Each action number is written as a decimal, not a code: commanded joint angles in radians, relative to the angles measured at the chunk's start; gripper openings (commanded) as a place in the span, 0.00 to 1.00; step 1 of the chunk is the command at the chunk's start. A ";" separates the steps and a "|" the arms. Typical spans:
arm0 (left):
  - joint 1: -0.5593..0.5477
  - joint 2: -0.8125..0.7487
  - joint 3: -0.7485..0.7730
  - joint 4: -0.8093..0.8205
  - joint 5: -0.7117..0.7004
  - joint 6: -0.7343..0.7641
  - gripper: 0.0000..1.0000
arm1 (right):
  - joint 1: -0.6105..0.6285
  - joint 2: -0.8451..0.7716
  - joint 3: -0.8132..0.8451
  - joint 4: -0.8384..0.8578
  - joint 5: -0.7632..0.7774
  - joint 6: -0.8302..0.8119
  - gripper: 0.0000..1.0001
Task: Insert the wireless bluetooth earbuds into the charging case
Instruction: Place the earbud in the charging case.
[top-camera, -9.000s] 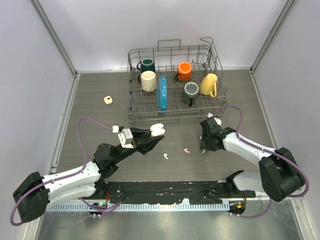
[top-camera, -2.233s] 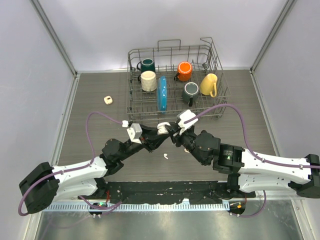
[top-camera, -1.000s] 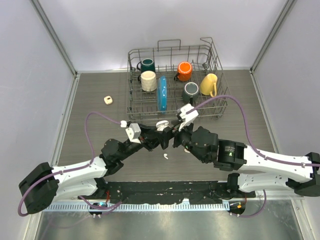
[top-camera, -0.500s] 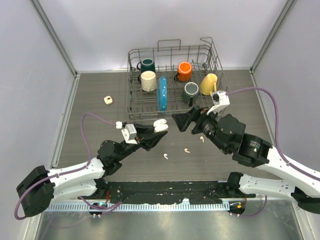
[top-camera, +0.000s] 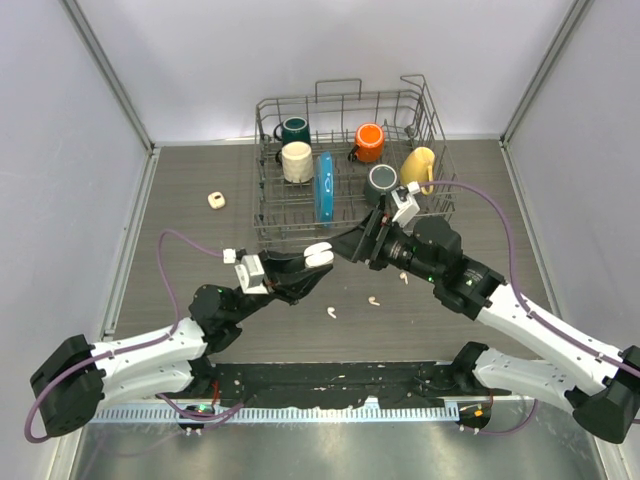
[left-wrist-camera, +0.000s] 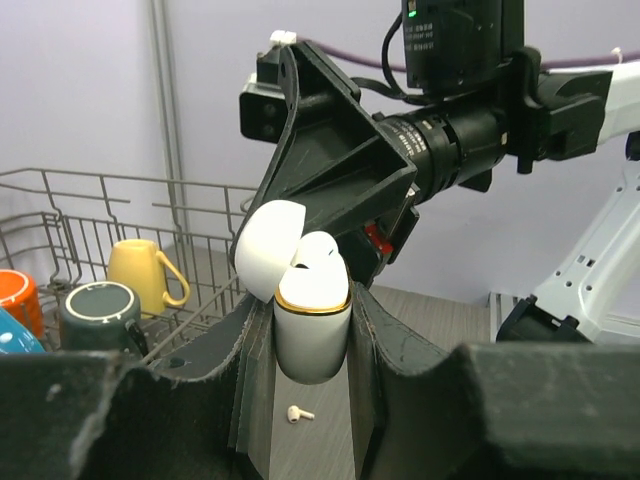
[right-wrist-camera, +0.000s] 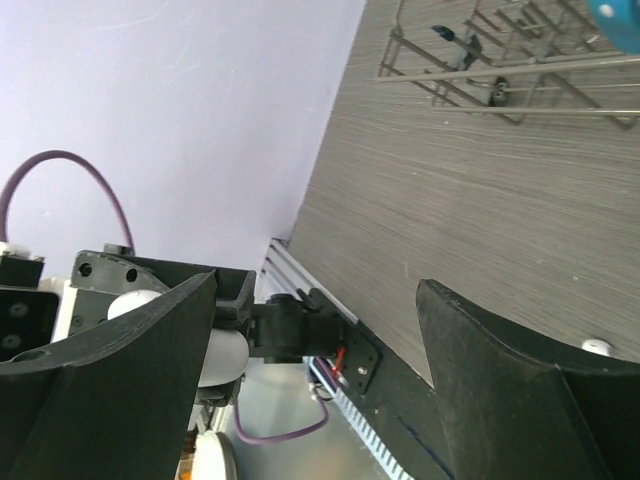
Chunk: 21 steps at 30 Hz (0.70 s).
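Note:
My left gripper (top-camera: 316, 259) is shut on the white charging case (left-wrist-camera: 312, 335), held upright above the table with its lid (left-wrist-camera: 268, 248) swung open. The white top of one earbud (left-wrist-camera: 319, 256) sticks up above the case's gold rim. My right gripper (top-camera: 357, 243) hovers open just right of the case, with nothing between its black fingers (right-wrist-camera: 110, 390). Three loose earbuds lie on the table below: the first earbud (top-camera: 331, 312), the second earbud (top-camera: 373, 299) and the third earbud (top-camera: 404, 277). Under the case, the left wrist view shows a lone earbud (left-wrist-camera: 296, 413).
A wire dish rack (top-camera: 352, 225) stands behind both grippers with several mugs, among them a yellow mug (top-camera: 418, 168) and a dark green mug (top-camera: 381, 183), and a blue plate (top-camera: 324, 186). A small cream object (top-camera: 215, 200) lies at the left.
My right gripper has come up from the table toward the case, and has opened. My left gripper has barely moved, with the case still in it.

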 joint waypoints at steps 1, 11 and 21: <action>0.003 -0.009 0.001 0.057 -0.027 0.028 0.00 | 0.018 -0.047 -0.027 0.167 -0.121 0.065 0.87; 0.003 -0.019 -0.002 0.040 -0.033 0.028 0.00 | 0.018 -0.146 -0.050 0.133 0.037 0.041 0.87; 0.003 -0.005 0.008 0.031 -0.039 0.019 0.00 | 0.018 -0.096 0.026 0.126 -0.133 -0.010 0.87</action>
